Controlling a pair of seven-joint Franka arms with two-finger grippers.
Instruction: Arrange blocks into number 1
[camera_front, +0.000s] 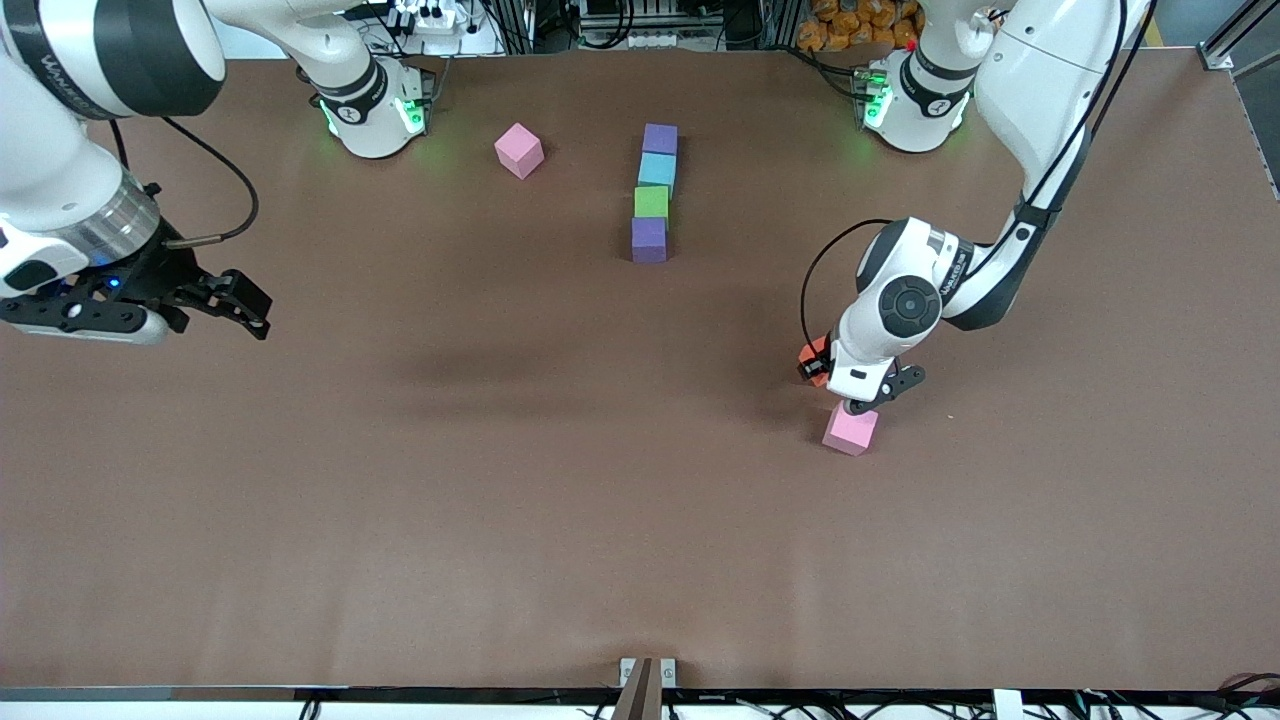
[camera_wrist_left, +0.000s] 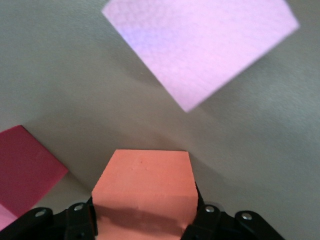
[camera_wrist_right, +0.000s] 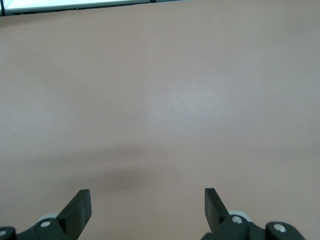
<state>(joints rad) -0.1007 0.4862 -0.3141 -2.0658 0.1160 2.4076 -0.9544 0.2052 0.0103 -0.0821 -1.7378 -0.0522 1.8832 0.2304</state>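
Surface: brown table (camera_front: 500, 480), bare of any container; the robot bases stand along its edge farthest from the front camera.
Block count: seven blocks show in all, namely two purple, one light blue, one green, two pink and one orange, plus a red face seen only in the left wrist view.
Column: four blocks in a line at mid-table, each touching or just beside the next. Farthest from the front camera is a purple block (camera_front: 660, 138), then the light blue block (camera_front: 657, 170), the green block (camera_front: 651, 203), and nearest the camera the second purple block (camera_front: 649, 240).
Loose pink: one pink block (camera_front: 519, 150) lies alone near the right arm's base, well apart from the column.
Second pink: another pink block (camera_front: 851, 429) (camera_wrist_left: 200, 47) lies toward the left arm's end of the table, nearer the front camera than the column.
Orange: the orange block (camera_wrist_left: 145, 187) (camera_front: 812, 358) sits between the fingers of the left gripper.
Red: a red face shows beside the orange block in the left wrist view.
Left gripper (camera_wrist_left: 145, 220): closed onto the orange block, low over the table just beside the second pink block.
Right gripper (camera_wrist_right: 147, 207): fingers spread wide with nothing between them, waiting over bare table at the right arm's end.
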